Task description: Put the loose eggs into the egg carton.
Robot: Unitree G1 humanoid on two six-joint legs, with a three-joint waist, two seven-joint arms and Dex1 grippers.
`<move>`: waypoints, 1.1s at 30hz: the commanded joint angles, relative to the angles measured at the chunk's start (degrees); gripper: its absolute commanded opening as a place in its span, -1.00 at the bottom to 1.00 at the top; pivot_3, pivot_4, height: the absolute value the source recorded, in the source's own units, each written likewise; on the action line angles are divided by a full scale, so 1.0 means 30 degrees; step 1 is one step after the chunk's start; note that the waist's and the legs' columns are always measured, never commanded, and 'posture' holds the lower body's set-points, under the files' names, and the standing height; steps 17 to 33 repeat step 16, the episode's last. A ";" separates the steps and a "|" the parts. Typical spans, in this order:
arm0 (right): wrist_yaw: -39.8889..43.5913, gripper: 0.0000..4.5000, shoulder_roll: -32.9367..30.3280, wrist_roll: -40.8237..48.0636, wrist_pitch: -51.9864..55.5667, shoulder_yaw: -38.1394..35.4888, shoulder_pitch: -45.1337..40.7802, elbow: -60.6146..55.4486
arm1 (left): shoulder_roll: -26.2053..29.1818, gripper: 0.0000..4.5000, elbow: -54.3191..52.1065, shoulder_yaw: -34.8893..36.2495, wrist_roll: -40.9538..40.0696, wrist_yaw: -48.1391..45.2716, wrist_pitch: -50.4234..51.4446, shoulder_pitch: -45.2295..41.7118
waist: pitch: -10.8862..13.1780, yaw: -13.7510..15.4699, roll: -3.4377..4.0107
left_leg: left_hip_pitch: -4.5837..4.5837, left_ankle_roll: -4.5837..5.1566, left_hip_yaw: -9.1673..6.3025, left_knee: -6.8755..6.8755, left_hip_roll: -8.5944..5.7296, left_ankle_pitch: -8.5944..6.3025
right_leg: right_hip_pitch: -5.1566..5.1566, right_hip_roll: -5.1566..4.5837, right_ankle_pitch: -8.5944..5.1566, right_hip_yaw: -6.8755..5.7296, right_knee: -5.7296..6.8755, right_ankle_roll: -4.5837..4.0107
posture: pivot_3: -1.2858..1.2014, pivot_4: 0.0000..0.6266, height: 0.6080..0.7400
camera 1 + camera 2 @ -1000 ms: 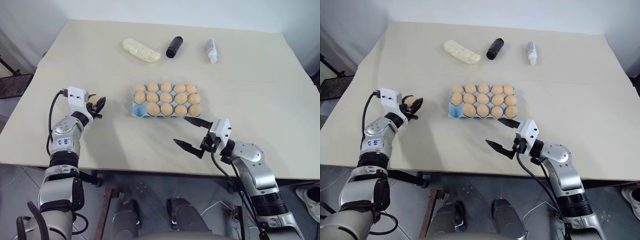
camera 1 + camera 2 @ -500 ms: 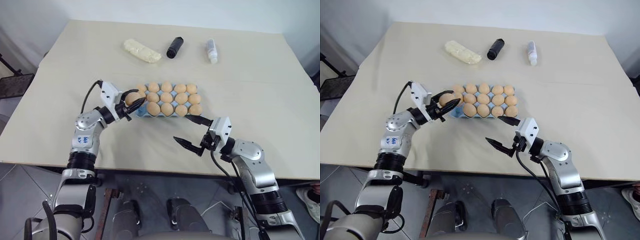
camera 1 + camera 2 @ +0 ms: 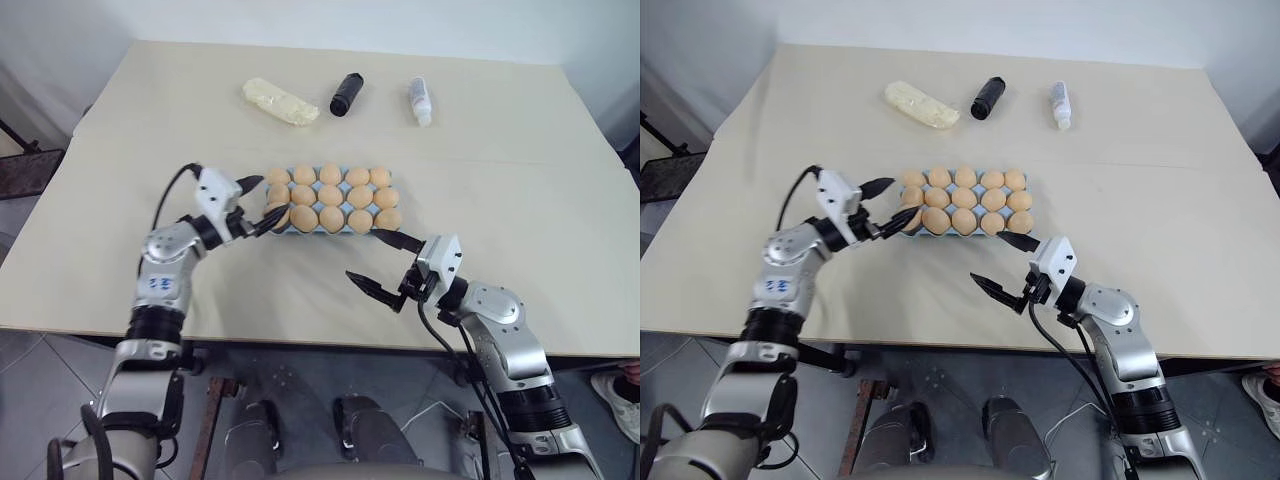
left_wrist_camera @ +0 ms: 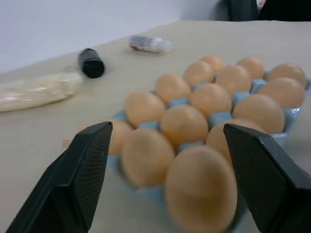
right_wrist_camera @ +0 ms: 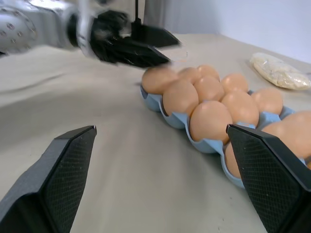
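Note:
The light-blue egg carton lies mid-table, its cups holding several pale orange eggs. No loose eggs are in view on the table. My left gripper is open at the carton's near-left corner, one finger on each side of the corner egg, which rests in its cup. In the left wrist view the left gripper brackets the filled rows. My right gripper hovers open and empty just in front of the carton's front edge; the right wrist view shows the right gripper facing the carton.
At the table's far side lie a pale yellow lumpy oblong, a black cylinder and a small white bottle. Bare tabletop stretches to the left and right of the carton.
My left gripper carried an egg from the table's left side to the carton's near-left corner, then opened; the egg now sits in the corner cup. The right arm stayed still.

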 commanded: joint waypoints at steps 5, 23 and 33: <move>0.0556 1.00 -0.0901 0.0355 -0.0226 -0.0986 -0.0375 0.0475 | 0.3652 0.73 -0.3794 0.1962 -0.1614 -0.2706 0.1085 0.4654 | 0.0001 0.0007 0.0002 | -0.0002 0.0014 0.0002 0.0006 -0.0021 -0.0007 | 0.0008 -0.0042 -0.0002 -0.0007 -0.0013 -0.0002 | 0.03 -0.52 1.00; 0.0899 1.00 -0.1348 0.0406 -0.0282 -0.1547 -0.0900 0.1587 | 0.4002 0.73 -0.6158 0.3027 -0.1575 -0.1737 0.1294 0.8660 | 0.0000 0.0072 0.0000 | -0.0002 -0.0014 -0.0075 -0.0108 -0.0063 -0.0076 | 0.0020 -0.0108 -0.0012 0.0089 -0.0052 -0.0050 | 0.03 -0.52 1.00; 0.0899 1.00 -0.1348 0.0406 -0.0282 -0.1547 -0.0900 0.1587 | 0.4002 0.73 -0.6158 0.3027 -0.1575 -0.1737 0.1294 0.8660 | 0.0000 0.0072 0.0000 | -0.0002 -0.0014 -0.0075 -0.0108 -0.0063 -0.0076 | 0.0020 -0.0108 -0.0012 0.0089 -0.0052 -0.0050 | 0.03 -0.52 1.00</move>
